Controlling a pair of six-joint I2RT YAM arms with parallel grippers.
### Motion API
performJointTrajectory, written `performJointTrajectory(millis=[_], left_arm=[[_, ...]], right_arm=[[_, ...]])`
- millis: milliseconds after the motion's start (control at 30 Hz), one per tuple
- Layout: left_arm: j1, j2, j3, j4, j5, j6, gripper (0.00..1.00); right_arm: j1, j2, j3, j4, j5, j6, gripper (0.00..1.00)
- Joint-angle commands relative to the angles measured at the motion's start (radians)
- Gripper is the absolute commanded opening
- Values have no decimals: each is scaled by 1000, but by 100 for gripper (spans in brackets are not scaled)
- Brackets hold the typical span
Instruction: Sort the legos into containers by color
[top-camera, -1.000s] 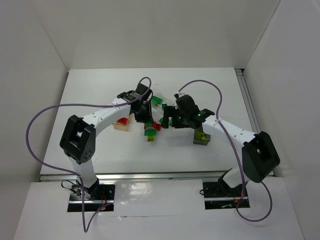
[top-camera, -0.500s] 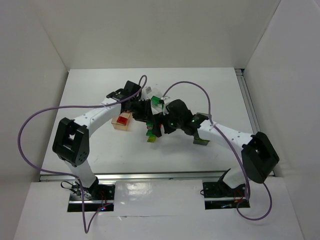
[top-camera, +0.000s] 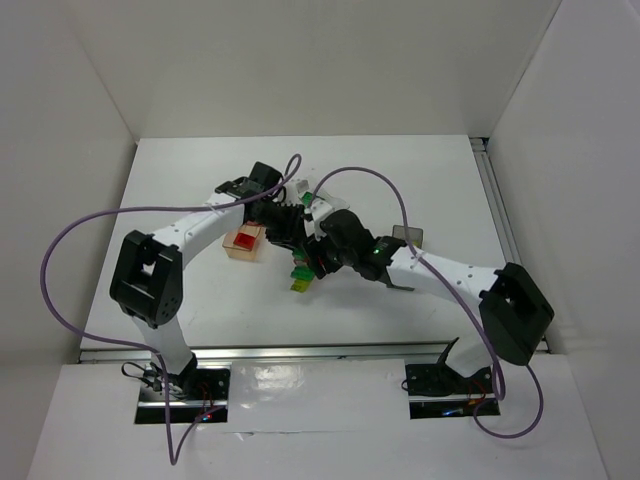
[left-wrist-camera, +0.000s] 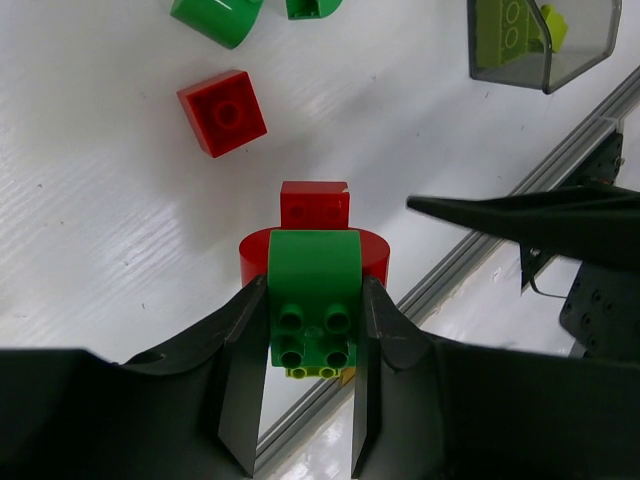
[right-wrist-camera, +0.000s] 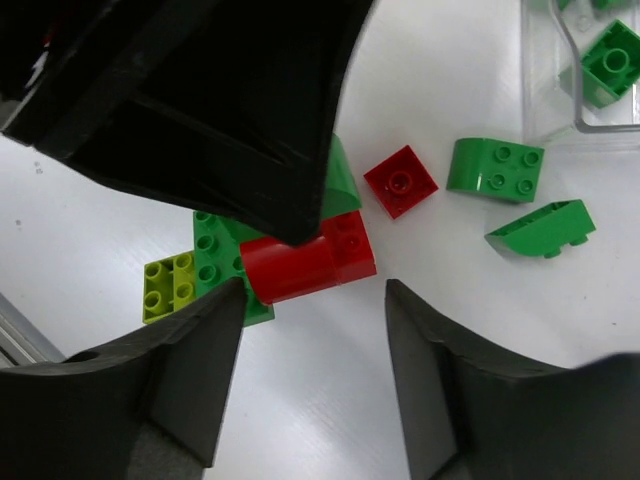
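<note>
Clamping green lego (left-wrist-camera: 314, 262), left tool (left-wrist-camera: 316, 285), table (top-camera: 420, 180) centre

Bright, even light; soft shadows, sharp focus.

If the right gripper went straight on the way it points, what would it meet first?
Most likely the red rounded plastic brick, dead ahead between the open fingers of the right gripper; the left gripper crowds in just above it, so depth is uncertain.
</note>
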Motion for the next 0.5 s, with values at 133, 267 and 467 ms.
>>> performJointTrajectory(millis=[133,267,467], left_arm=[[16,1,42,-21,72,41,0],[25,1,51,-21,81,41,0],[57,-20,51,-10,124,23,0]], right_arm=[[32,19,39,98,-1,-27,61],[32,39,39,120,-10,-6,61],[32,48,-3,155,16,46,48]])
